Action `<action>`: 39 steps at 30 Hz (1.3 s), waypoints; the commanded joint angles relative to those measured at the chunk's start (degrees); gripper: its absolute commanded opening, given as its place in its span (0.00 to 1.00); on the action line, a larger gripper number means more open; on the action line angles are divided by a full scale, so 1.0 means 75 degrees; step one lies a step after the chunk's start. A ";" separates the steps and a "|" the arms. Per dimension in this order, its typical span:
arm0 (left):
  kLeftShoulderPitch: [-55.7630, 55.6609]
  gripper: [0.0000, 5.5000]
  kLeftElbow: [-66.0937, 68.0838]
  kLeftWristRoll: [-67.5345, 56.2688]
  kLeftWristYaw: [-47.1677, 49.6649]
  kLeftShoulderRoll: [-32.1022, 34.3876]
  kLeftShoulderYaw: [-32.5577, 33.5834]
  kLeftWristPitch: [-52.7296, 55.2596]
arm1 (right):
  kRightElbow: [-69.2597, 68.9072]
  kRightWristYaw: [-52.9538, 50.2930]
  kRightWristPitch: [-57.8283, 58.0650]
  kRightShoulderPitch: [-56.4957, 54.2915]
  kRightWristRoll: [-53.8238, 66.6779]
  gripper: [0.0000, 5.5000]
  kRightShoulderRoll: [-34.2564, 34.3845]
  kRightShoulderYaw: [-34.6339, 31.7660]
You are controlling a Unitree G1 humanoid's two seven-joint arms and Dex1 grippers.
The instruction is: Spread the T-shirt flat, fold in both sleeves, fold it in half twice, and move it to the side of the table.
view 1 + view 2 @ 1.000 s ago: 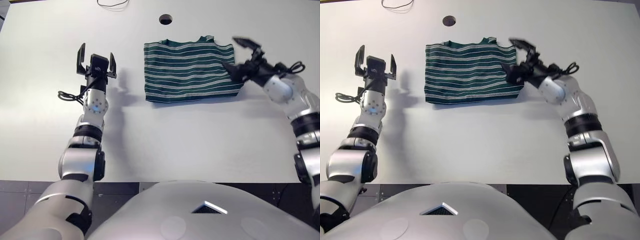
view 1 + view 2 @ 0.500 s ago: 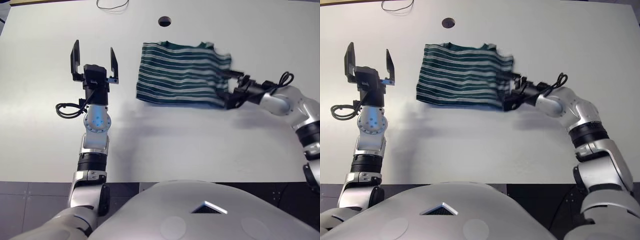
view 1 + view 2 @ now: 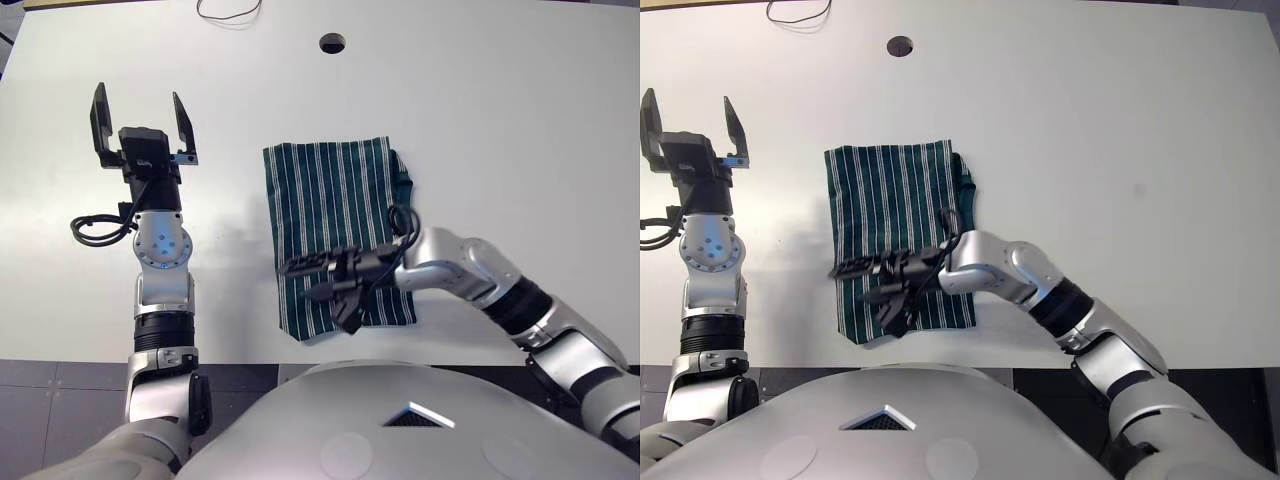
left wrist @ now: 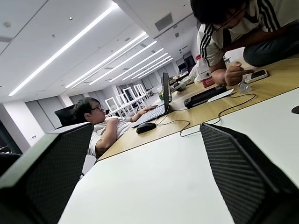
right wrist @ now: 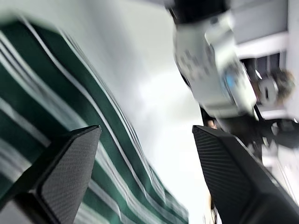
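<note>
The right gripper (image 3: 322, 292) hovers low over the near end of the T-shirt (image 3: 335, 200), its fingers spread apart and holding nothing; the right wrist view shows striped cloth in the gap between them. The T-shirt lies on the table (image 3: 500, 120) as a compact folded rectangle close to the front edge, its stripes running near to far, with a little bunching along its right edge. It looks folded in half only once, so the step in hand is probably the second fold in half. The next move calls for pinching all layers at the near hem and folding it over without opening the fold. Further back on the left, the left gripper (image 3: 140, 100) is raised, spread wide and empty. Beyond are a hole (image 3: 332, 43) and a cable (image 3: 228, 10).
</note>
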 commanded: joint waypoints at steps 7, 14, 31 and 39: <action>-0.0266 0.77 0.0069 0.0210 -0.0596 0.0016 -0.0513 -0.0261 | 0.1478 -0.0981 0.0692 -0.1083 0.0663 0.66 -0.0469 -0.1808; -0.0290 0.77 0.0072 0.0266 -0.0661 -0.0011 -0.0633 -0.0473 | 0.5892 -0.3812 0.0661 -0.2179 -0.1914 0.66 0.0719 -0.0552; 0.0124 0.77 -0.0081 0.0434 -0.1305 0.0917 -0.0611 -0.1301 | 0.7101 -0.5561 -0.0752 -0.2744 -0.0500 0.66 0.0449 -0.1396; 0.1198 0.77 -0.0488 0.1685 -0.3092 0.3383 -0.1038 -0.2968 | 0.1296 -0.3071 -0.0804 0.1787 0.3043 0.66 -0.3259 -0.3785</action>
